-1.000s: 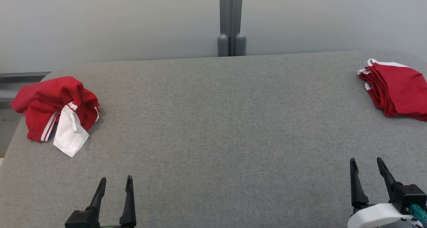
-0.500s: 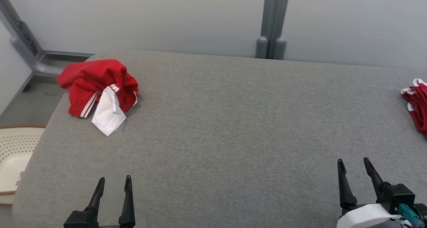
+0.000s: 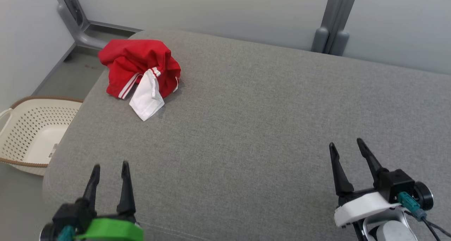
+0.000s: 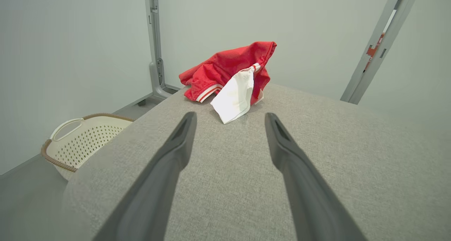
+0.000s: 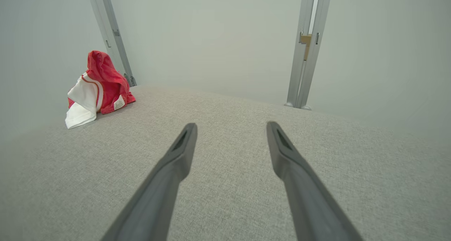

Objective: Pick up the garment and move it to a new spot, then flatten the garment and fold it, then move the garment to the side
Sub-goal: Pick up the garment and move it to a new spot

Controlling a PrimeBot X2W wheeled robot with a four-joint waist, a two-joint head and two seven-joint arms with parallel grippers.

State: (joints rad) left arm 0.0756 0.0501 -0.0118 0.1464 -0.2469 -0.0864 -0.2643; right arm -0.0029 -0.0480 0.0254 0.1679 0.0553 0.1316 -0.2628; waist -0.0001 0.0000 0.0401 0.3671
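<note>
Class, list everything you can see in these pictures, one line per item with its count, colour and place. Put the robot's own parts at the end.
garment: one, red with white parts, crumpled at the table's far left corner
table: one, grey fabric top, across the middle of the head view
basket: one, cream with a brown rim, on the floor left of the table
metal posts: two, grey, against the pale wall behind the table
left gripper: one, dark fingers, open, over the table's near left edge
right gripper: one, dark fingers, open, over the table's near right side
</note>
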